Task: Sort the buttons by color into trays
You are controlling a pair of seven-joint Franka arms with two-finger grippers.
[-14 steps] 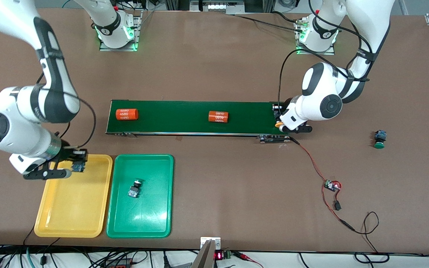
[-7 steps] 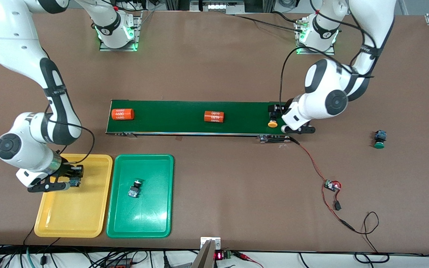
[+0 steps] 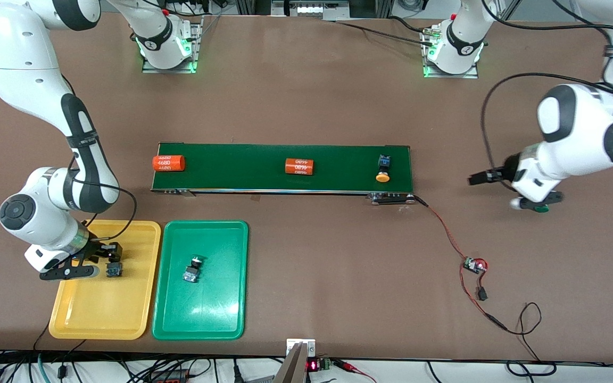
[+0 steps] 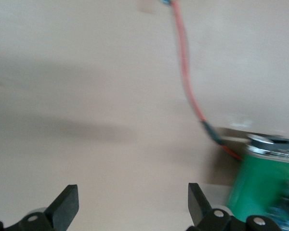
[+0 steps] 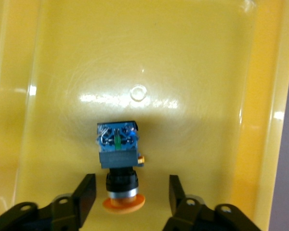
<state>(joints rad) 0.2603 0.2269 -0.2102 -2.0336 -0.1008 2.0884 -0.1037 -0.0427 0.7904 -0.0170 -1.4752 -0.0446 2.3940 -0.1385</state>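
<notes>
A brown tabletop (image 3: 306, 80) carries a long dark-green conveyor belt (image 3: 242, 167), with a yellow tray (image 3: 141, 282) and a green tray (image 3: 232, 276) side by side nearer the front camera. The right hand (image 3: 105, 260) sits low in the yellow tray, its fingers parted on either side of a yellow-capped button (image 5: 118, 154) that lies on its side on the tray floor, no longer gripped, cap toward the wrist. A green button (image 3: 193, 268) lies in the green tray. The left hand (image 3: 503, 189) hangs wide open and empty on the belt side of the other green button (image 3: 540, 208) (mostly hidden, so its axis is unclear). Another yellow-capped button (image 3: 383, 168) lies on the belt at the left arm's end, cap toward the front camera.
</notes>
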